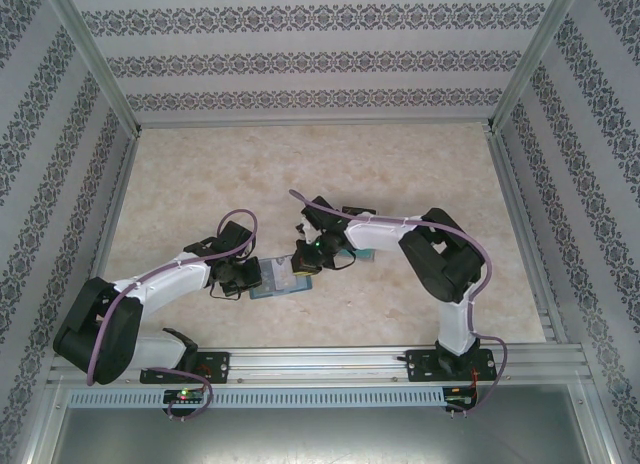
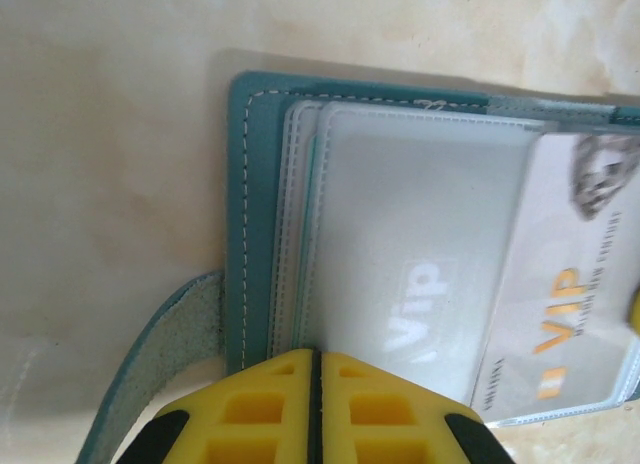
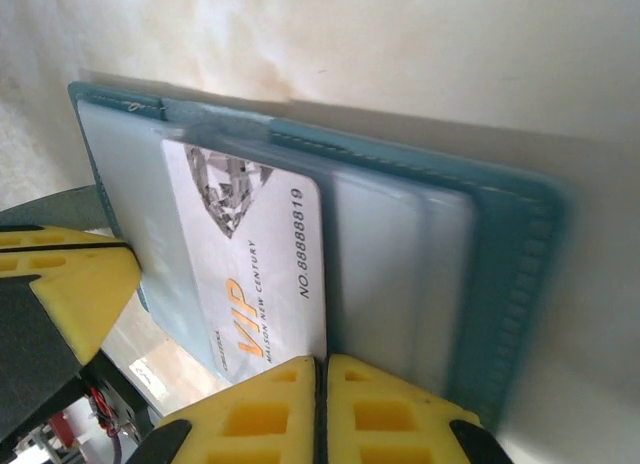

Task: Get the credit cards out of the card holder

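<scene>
Marbled beige table [image 1: 200, 184], patterned walls [image 1: 300, 54] | card holder [image 2: 240, 234] open | left gripper [image 2: 316, 356], right gripper [image 3: 321, 362] both closed

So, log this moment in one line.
left gripper shut at teal-blue folding card holder | right gripper shut at white plastic VIP card | card out of its sleeve

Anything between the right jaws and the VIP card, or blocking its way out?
Nothing visible. The right gripper, jaws shut, meets the VIP card at its near edge; the far end lies clear, over the card holder. The left gripper, jaws shut, is at another holder edge, off the card.
</scene>
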You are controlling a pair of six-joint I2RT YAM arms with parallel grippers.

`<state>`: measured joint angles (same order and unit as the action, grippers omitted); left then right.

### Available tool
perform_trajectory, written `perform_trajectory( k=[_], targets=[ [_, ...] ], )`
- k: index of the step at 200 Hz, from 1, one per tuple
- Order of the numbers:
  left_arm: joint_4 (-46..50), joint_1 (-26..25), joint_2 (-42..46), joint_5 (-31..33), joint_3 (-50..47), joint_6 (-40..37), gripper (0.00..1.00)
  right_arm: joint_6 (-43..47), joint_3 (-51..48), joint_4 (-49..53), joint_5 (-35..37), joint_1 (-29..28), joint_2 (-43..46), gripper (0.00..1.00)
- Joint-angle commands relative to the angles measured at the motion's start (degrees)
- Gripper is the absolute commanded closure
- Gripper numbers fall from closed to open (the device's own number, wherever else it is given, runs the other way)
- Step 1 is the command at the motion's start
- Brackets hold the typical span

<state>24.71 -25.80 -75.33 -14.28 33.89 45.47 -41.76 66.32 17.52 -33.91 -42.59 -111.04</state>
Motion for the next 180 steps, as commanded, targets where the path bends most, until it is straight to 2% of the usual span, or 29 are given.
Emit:
perform_trajectory(
  k=[1,42,81,113,143,168,180],
  targets=[
    [2.62,0.4,-1.66,2.74,-0.56,0.07,1.0,3.1,-2.16,2.15,1.23,2.13,3.89,1.0],
    [2.94,0.41,-1.46,2.77,0.04,-0.22,1.0,7.15,-2.84,5.81,0.86,4.23,9.71,1.0],
    [3.13,0.33,-1.14,2.1,1.32,-0.86,1.0,15.09,3.44,16.05,4.14,4.53,15.09,1.0],
    [3.98,0.33,0.12,1.84,3.6,-1.89,1.0,25.82,9.95,27.46,16.84,4.37,19.06,1.0],
    [4.32,0.36,1.79,2.65,5.49,-2.73,0.97,39.36,10.73,31.58,29.99,4.02,22.83,1.0],
    [3.38,0.33,2.62,3.19,5.77,-2.8,0.82,51.96,9.79,33.96,38.82,3.15,24.52,1.0],
    [2.92,0.4,2.82,2.93,5.92,-2.88,0.66,56.63,10.16,35.75,42.23,2.9,24.37,1.0]
  ],
)
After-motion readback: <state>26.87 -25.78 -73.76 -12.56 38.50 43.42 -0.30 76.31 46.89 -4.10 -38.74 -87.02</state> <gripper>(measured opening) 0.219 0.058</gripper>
